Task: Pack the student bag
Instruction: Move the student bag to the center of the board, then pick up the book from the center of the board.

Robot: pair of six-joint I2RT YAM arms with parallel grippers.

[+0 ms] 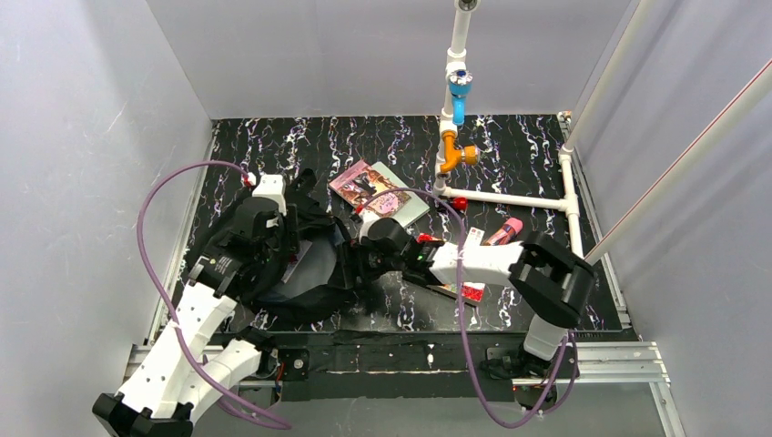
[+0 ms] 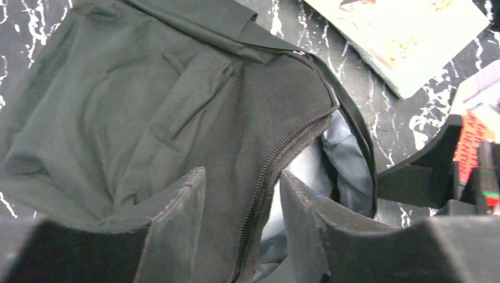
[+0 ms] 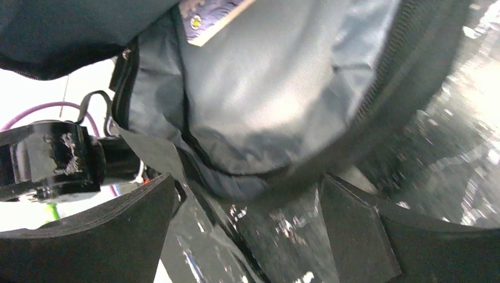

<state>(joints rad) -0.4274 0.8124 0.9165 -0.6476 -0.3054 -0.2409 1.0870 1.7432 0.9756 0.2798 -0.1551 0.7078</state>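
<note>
- Black woven fabric makes up the student bag (image 1: 314,273), which lies slumped and creased on the left-centre of the marbled table (image 1: 519,150), under the left arm and just left of the right arm's wrist.
- Its zip (image 2: 277,153) is undone along a curved edge, and the mouth gapes to show a smooth grey-blue lining (image 3: 283,88).
- A flat item (image 3: 212,17) with a purple-blue patterned face and a pale edge shows at the top of that lining; no words on it can be read.
- The left gripper (image 2: 242,177) hangs over the bag with its jaws partly apart, the zipped edge running between them; they clamp nothing that I can see.
- The right gripper (image 3: 244,183) sits at the bag's mouth, jaws spread wide and empty.
- A book (image 1: 369,187) with a pink illustrated cover lies just beyond the bag; its title is too small to read.
- A partly red book under the right arm bears white lettering, too blurred to make out.
</note>
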